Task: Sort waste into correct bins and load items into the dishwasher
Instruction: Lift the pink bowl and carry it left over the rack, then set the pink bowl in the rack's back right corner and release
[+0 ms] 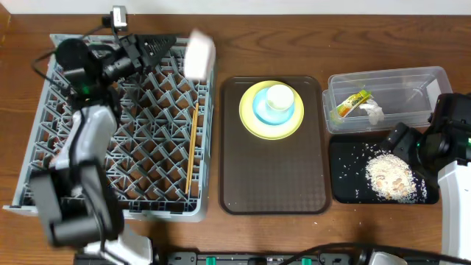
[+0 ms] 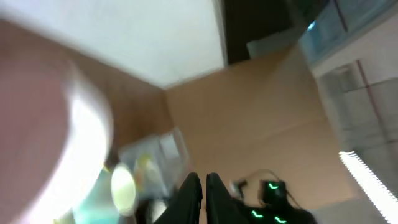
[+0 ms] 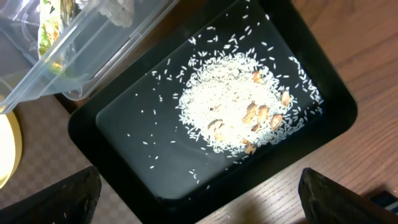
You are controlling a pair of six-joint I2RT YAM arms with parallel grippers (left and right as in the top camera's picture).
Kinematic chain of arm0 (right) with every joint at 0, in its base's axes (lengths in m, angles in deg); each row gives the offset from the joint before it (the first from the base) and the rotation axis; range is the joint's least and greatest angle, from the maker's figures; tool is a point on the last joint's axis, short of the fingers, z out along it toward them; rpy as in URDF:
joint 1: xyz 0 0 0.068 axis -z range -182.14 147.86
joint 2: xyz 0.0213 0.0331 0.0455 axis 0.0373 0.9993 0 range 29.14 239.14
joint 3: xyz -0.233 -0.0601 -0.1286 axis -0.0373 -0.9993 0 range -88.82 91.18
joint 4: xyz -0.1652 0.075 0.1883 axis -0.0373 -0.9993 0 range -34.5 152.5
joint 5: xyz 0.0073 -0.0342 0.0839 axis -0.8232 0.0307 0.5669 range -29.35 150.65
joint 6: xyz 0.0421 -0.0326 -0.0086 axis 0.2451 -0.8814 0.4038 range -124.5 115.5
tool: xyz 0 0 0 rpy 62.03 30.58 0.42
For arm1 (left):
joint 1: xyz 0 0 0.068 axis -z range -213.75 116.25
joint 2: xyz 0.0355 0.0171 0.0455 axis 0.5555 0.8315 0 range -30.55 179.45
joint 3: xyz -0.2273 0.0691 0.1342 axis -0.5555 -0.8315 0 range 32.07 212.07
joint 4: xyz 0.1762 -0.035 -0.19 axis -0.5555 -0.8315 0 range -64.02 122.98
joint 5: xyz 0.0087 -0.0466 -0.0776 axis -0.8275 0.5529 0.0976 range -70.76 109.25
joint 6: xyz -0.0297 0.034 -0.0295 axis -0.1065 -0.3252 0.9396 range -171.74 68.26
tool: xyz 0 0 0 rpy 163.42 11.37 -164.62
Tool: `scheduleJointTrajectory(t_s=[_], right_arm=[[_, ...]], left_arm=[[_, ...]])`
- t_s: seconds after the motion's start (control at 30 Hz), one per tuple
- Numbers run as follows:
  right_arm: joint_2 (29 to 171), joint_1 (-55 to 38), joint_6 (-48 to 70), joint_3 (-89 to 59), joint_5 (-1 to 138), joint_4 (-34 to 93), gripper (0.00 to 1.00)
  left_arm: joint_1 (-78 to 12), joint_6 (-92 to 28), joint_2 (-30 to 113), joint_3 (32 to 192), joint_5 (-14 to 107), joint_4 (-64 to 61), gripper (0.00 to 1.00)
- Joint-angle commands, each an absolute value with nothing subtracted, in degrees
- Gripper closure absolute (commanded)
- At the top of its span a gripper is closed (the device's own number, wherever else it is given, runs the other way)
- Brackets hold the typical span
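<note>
The grey dish rack is at the left, with the chopsticks lying in it. My left gripper is shut on the white bowl's rim over the rack's far side. The bowl is blurred at the rack's far right corner and shows as a white blur in the left wrist view. The yellow-green plate, light blue bowl and white cup are stacked. The clear tub holds the wrapper and tissue. My right gripper is open over the black tray, which holds the food scraps.
The brown serving tray lies between the rack and the bins and bears the stacked dishes at its far end. Cables and power strips run along the table's near edge. A wall is behind the far edge.
</note>
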State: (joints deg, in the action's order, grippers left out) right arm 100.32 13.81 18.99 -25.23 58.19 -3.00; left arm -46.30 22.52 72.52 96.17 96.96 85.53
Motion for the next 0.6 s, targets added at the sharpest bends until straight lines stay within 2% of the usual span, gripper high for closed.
scheduleJointTrajectory(t_s=[0.0, 0.13, 0.37, 0.57], right_arm=[[99.9, 14.6, 19.2, -24.4, 57.9, -3.1, 0.01], [99.9, 14.6, 19.2, -24.4, 57.9, -3.1, 0.01], [99.9, 14.6, 19.2, -24.4, 57.9, -3.1, 0.01], [99.9, 14.6, 19.2, -24.4, 57.9, -3.1, 0.01]], left_arm=[[-47.4, 43.5, 81.0, 96.3, 104.4, 90.5, 0.92], [-49.2, 42.6, 83.4, 96.3, 106.8, 93.3, 0.93], [-51.7, 54.7, 79.2, 97.2, 105.5, 115.3, 0.92], [-52.7, 56.5, 71.8, 98.0, 105.6, 117.6, 0.92]])
